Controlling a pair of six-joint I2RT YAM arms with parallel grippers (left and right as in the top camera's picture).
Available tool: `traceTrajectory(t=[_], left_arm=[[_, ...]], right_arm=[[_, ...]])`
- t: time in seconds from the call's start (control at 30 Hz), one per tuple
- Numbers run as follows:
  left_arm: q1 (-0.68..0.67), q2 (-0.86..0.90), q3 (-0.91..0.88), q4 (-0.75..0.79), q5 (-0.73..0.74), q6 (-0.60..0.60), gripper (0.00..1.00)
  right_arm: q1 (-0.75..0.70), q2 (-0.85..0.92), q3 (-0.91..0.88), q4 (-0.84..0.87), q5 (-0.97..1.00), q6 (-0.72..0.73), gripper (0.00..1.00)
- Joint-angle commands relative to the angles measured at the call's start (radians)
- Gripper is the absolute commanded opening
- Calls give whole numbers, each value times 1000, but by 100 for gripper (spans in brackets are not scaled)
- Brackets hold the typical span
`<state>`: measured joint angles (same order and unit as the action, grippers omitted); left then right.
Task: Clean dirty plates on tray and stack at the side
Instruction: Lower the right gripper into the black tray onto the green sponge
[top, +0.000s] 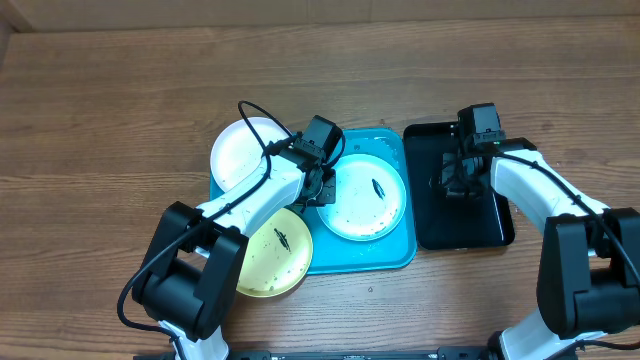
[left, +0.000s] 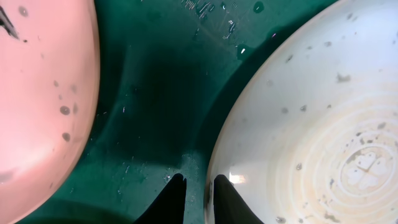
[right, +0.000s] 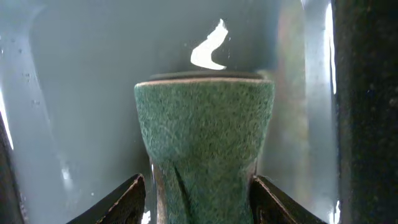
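Observation:
On the teal tray (top: 385, 255) lies a pale blue-green plate (top: 372, 205) with a dark smear. A white plate (top: 240, 150) overlaps the tray's back left corner, and a yellow-green plate (top: 272, 255) overlaps its front left corner. My left gripper (top: 318, 190) is down at the pale plate's left rim. In the left wrist view its jaws (left: 199, 190) are slightly open around the rim of this speckled plate (left: 311, 124), one finger on each side. My right gripper (top: 455, 183) is over the black tray, part open around a green sponge (right: 205, 137).
The glossy black tray (top: 470, 228) lies just right of the teal tray, with wet streaks on its floor (right: 74, 93). The edge of another plate (left: 43, 93) lies close to the left of my left fingers. Bare wooden table (top: 100, 120) surrounds both trays.

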<state>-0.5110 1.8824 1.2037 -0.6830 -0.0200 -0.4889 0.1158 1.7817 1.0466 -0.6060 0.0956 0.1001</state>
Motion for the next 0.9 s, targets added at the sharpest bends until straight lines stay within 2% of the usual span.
traceTrajectory(t=[0.0, 0.2, 0.43, 0.5, 0.57, 0.6, 0.67, 0.77, 0.87], left_arm=[[-6, 9, -6, 3, -13, 18, 19], [-6, 9, -6, 3, -13, 18, 18], [-6, 9, -6, 3, -13, 18, 19], [-6, 9, -6, 3, -13, 18, 19], [-6, 9, -6, 3, -14, 18, 20], [-6, 9, -6, 3, -14, 18, 20], [-6, 9, -6, 3, -14, 18, 24], [-6, 9, -6, 3, -14, 18, 24], [-6, 9, -6, 2, -14, 18, 15]], right_arm=[[2, -1, -2, 7, 34, -4, 56], [2, -1, 2, 7, 35, -4, 55], [2, -1, 3, 2, 35, -4, 38], [2, -1, 3, -6, 34, -4, 25], [2, -1, 3, -8, 26, -4, 6], [2, -1, 4, -8, 18, -4, 4], [2, -4, 16, -21, 0, -4, 4], [2, -16, 51, -64, -11, -4, 4], [2, -35, 86, -108, -11, -4, 4]])
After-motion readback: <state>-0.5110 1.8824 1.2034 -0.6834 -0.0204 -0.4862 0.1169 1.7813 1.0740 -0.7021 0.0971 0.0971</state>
